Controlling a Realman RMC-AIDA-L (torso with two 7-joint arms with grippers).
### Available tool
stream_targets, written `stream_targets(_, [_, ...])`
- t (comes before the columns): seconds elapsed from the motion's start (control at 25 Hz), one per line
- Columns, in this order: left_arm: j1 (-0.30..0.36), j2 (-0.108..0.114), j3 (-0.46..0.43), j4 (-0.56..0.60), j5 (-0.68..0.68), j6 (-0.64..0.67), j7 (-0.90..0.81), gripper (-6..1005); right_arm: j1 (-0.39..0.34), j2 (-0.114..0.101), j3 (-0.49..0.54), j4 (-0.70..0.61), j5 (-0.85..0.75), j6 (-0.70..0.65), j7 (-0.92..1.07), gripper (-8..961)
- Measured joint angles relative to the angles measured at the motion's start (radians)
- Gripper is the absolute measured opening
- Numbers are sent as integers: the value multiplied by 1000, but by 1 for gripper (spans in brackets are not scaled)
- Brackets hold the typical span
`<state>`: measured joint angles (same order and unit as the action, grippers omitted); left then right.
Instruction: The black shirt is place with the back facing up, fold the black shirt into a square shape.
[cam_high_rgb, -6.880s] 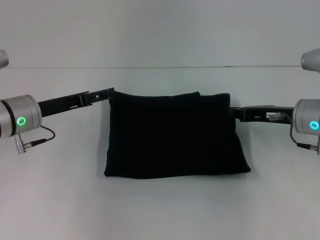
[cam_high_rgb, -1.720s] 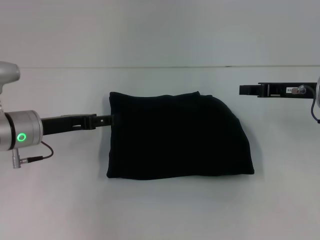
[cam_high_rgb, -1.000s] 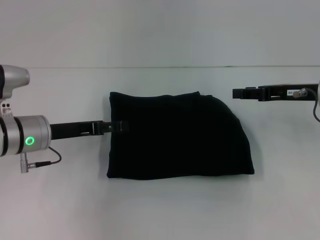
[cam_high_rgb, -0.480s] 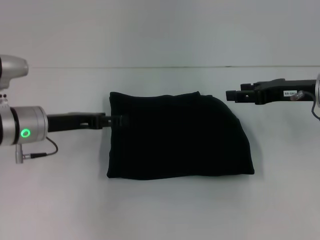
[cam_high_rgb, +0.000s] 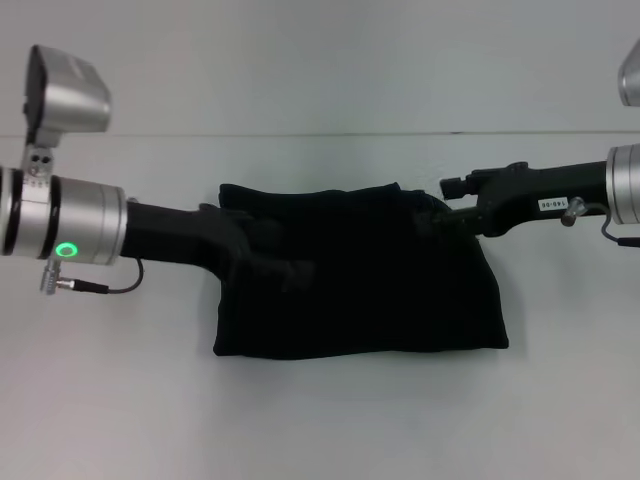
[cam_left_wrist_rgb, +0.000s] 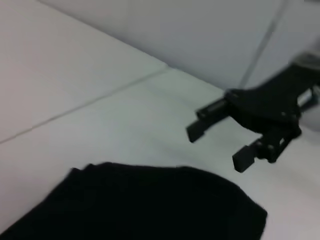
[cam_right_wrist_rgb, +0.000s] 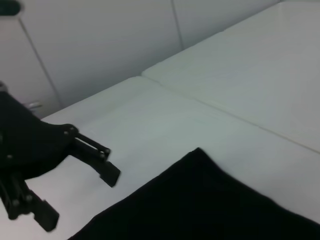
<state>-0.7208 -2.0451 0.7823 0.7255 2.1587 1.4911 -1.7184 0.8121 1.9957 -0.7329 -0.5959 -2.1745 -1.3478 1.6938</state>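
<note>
Head view shows you the black shirt (cam_high_rgb: 360, 270) lying folded into a rough rectangle on the white table (cam_high_rgb: 320, 420), with the left gripper (cam_high_rgb: 285, 262) reaching over its left part and the right gripper (cam_high_rgb: 455, 200) above its far right corner. From the left wrist view you see the right gripper's fingers (cam_left_wrist_rgb: 199, 131) spread apart above the cloth, and the right wrist view shows you the left gripper's fingers (cam_right_wrist_rgb: 110, 175) apart too, holding nothing.

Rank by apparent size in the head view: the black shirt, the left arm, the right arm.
1. black shirt, by far the largest.
2. left arm, though it sits nearer the camera, which inflates it.
3. right arm, partly cut off at the frame edge.
</note>
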Motion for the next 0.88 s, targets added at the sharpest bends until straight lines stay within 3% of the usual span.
stream_targets(0.2, [-13,-11,76,32,53,-35,2,947,-2,-12,-68,-17,-5,-31,9,786])
stream_targets(0.44, [-22,-8,73,37,69,-56,-1,947,-9,-17,-92,-50,-49,-61,25,945])
stream_targets(0.88, [-26,-4,72,43,83,-114,-2,947,14,-28,-94,-67,-122,-36,58,941])
